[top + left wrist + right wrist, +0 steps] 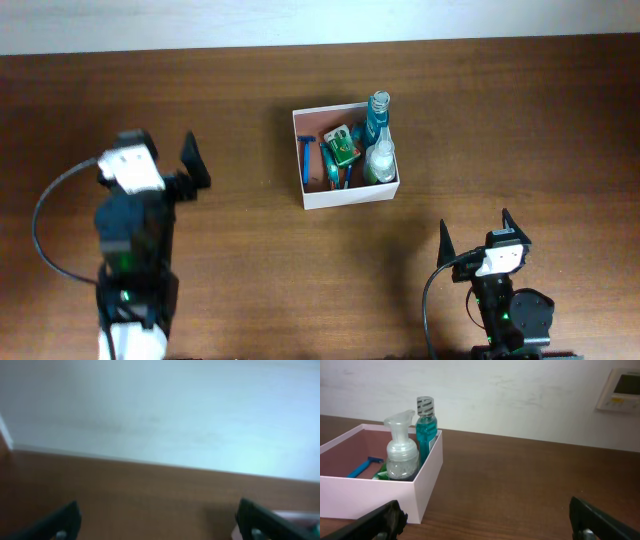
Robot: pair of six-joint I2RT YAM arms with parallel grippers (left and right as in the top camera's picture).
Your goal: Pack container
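The container (348, 196) is a square white-walled box with a reddish-brown inside, at the table's middle back. It holds a teal bottle (378, 117), a clear pump bottle (379, 160), a green packet (342, 144) and a blue razor (306, 160). In the right wrist view the container (370, 495) sits at left with both bottles upright. My left gripper (190, 165) is open and empty, well left of the container. My right gripper (474, 232) is open and empty, in front of the container to its right.
The brown wooden table (250, 250) meets a white wall at the back. A wall-mounted control panel (622, 390) shows at the far right in the right wrist view. The left wrist view is blurred, showing table, wall and a bit of the container at lower right.
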